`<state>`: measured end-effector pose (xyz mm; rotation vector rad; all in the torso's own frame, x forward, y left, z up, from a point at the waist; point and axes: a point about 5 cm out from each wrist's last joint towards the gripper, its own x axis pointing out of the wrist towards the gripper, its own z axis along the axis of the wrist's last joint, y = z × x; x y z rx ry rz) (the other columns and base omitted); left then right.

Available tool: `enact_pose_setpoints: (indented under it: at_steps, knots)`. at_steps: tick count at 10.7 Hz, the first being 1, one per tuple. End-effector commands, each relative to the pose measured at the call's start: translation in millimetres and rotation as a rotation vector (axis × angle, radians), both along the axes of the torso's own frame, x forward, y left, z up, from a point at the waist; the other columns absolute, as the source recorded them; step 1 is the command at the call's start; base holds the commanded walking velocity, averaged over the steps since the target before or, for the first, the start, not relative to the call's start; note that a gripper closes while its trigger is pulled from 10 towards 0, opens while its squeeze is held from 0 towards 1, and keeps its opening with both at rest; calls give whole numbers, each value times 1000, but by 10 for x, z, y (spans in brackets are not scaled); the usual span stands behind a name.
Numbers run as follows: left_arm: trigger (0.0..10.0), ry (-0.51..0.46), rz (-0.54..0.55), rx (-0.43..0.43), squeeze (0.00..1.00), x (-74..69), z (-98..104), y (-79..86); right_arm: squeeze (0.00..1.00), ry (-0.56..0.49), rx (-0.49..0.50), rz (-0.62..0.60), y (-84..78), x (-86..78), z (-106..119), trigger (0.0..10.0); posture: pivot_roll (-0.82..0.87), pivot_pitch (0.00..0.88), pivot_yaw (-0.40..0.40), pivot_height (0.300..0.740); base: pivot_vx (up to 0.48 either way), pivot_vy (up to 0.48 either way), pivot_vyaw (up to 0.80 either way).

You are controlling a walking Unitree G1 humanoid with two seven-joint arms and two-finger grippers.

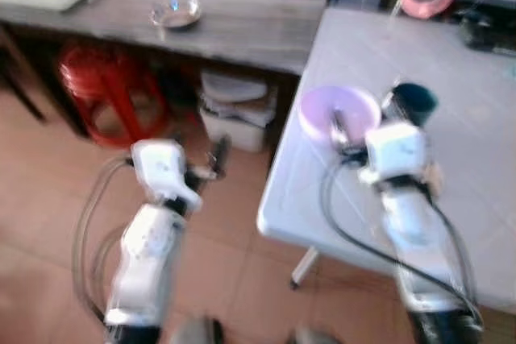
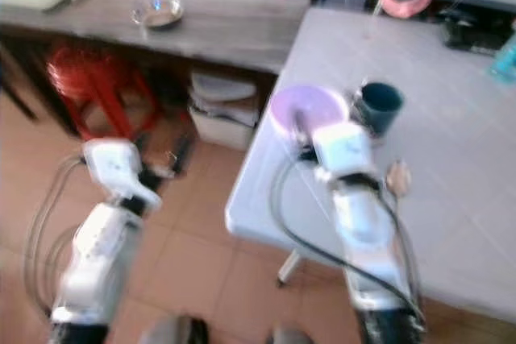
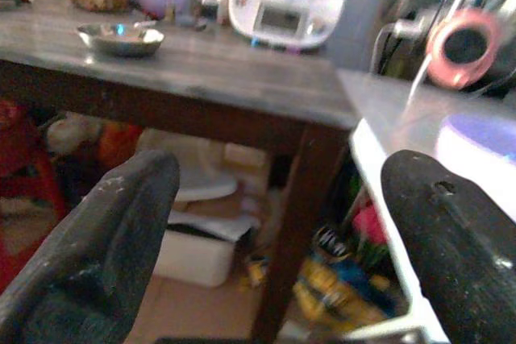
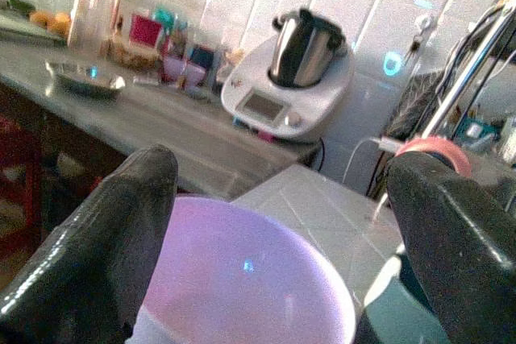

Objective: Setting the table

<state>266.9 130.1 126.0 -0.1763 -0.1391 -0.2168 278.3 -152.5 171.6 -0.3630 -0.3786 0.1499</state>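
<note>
The white table (image 2: 451, 199) fills the right half of the head views. Near its left edge, centre frame, sits a lilac bowl (image 2: 306, 109) with a dark teal cup (image 2: 379, 106) just beside it on the right and a spoon (image 2: 397, 176) lower right of the cup. The right gripper (image 4: 282, 239) is released, its fingers (image 4: 97, 255) spread on either side of the bowl's near rim. The left gripper (image 3: 274, 247) hangs released at lower left over the tiled floor (image 1: 48, 191), facing a grey table (image 1: 242, 22) with a metal dish (image 1: 175, 12) across the top
</note>
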Motion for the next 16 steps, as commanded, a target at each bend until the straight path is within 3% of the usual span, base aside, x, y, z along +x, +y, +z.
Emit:
enact_pose_setpoints:
  at_steps: [1, 3, 9, 14, 15, 16]
  knots:
    - [10000, -8, -21, -3, 0, -10, 18, -57, 0, 9, -31, 2, -52, -6, -11, 10000, -69, 112, 23, 740, 0, 0, 0]
    - [10000, 11, -17, 10, 0, -41, -26, -37, 0, 73, -151, 102, 71, 31, -111, 10000, -65, 118, 22, 740, 0, 0, 0]
    - [10000, 41, -44, 25, 0, -109, -55, -45, 0, 283, -300, 305, 189, 332, -142, 10000, -48, 161, 30, 740, 0, 0, 0]
    - [10000, 63, -62, 25, 0, -154, -67, -61, 0, 409, -328, 289, 89, 569, -108, 10000, -46, 181, 27, 740, 0, 0, 0]
    - [10000, 66, -66, 26, 0, -156, -71, -68, 0, 451, -311, 299, 74, 603, -101, 0, -47, 185, 28, 740, 0, 0, 0]
    - [10000, 75, -73, 30, 0, -159, -81, -78, 0, 491, -323, 322, 44, 626, -92, 0, -46, 187, 26, 740, 0, 0, 0]
